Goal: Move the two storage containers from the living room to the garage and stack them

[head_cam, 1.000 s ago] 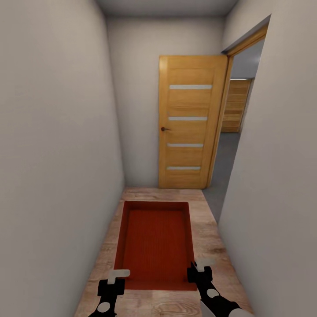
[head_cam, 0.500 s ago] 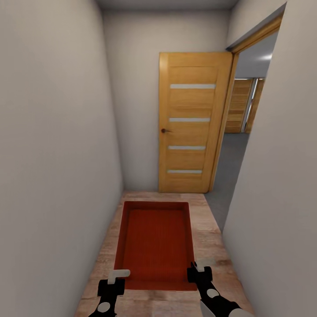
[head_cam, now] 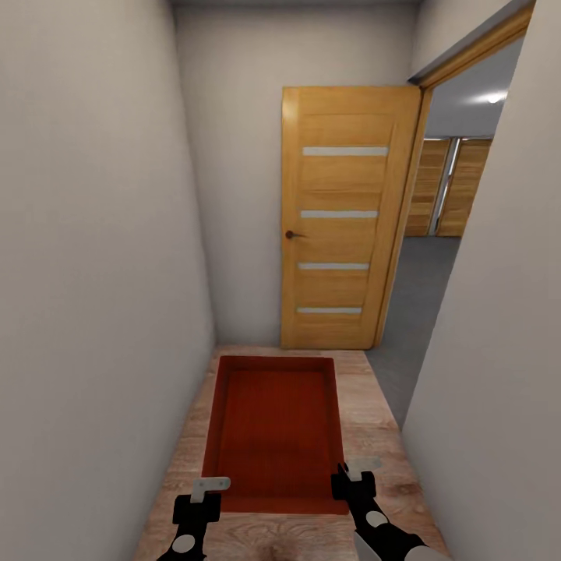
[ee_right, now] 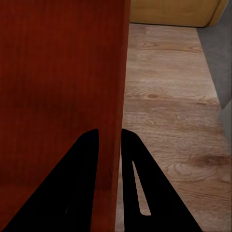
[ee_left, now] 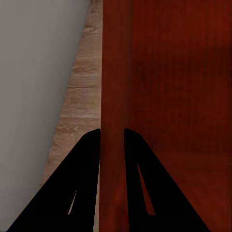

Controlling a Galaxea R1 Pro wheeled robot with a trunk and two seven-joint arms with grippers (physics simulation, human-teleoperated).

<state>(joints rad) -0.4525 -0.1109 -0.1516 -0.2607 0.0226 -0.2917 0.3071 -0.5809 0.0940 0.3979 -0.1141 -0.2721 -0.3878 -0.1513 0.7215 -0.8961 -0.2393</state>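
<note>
The view is shifted nearer the wooden door (head_cam: 347, 218) than a second ago — more grey floor (head_cam: 421, 296) is seen through the doorway. The storage container (head_cam: 276, 432) is carried over the plank floor (head_cam: 374, 436), its side walls pinched between the jaws of the left gripper (head_cam: 204, 491) and the right gripper (head_cam: 354, 474).

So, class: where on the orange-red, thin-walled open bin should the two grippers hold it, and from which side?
On the orange-red thin-walled bin, pinch the two upright side walls near its near corners, from above: left gripper, right gripper. The walls are thin enough to fit between fingers.
</note>
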